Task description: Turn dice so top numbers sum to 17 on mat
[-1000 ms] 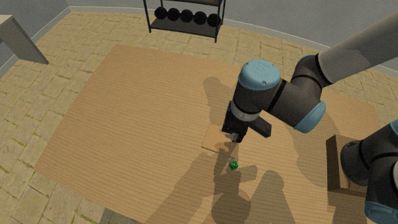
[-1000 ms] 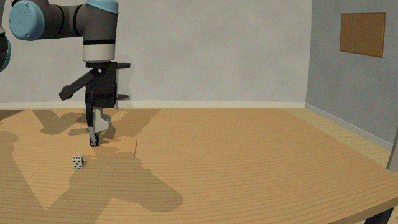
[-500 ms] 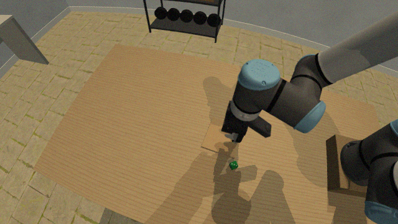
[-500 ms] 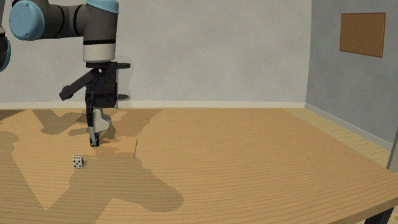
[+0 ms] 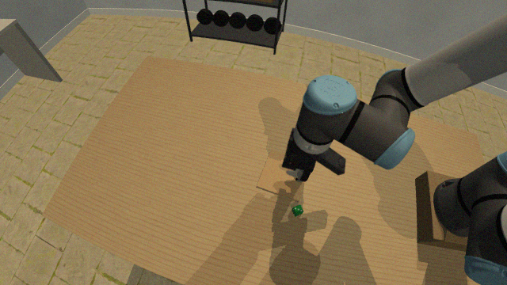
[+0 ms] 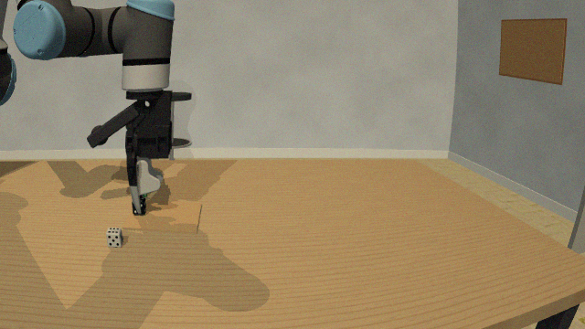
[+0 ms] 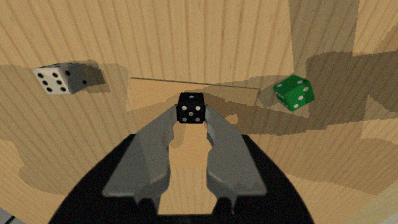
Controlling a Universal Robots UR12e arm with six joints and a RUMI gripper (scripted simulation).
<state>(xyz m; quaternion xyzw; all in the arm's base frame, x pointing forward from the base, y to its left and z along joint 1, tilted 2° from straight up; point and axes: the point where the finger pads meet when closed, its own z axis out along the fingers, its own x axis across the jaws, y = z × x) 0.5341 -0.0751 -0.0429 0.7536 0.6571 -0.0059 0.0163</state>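
Centrally, the gripper (image 7: 191,117) grasps a black die (image 7: 191,107) above the mat (image 7: 150,95); white die (image 7: 56,79) at ten o'clock, green die (image 7: 294,92) at two.

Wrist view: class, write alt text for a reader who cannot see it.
The gripper is shut on a black die, held over a thin tan mat on a wooden table. A white die lies off to the left and a green die to the right.

Dice, 3: one black die (image 7: 191,107), one white die (image 7: 56,79), one green die (image 7: 294,92). Mat (image 7: 150,92), 1.
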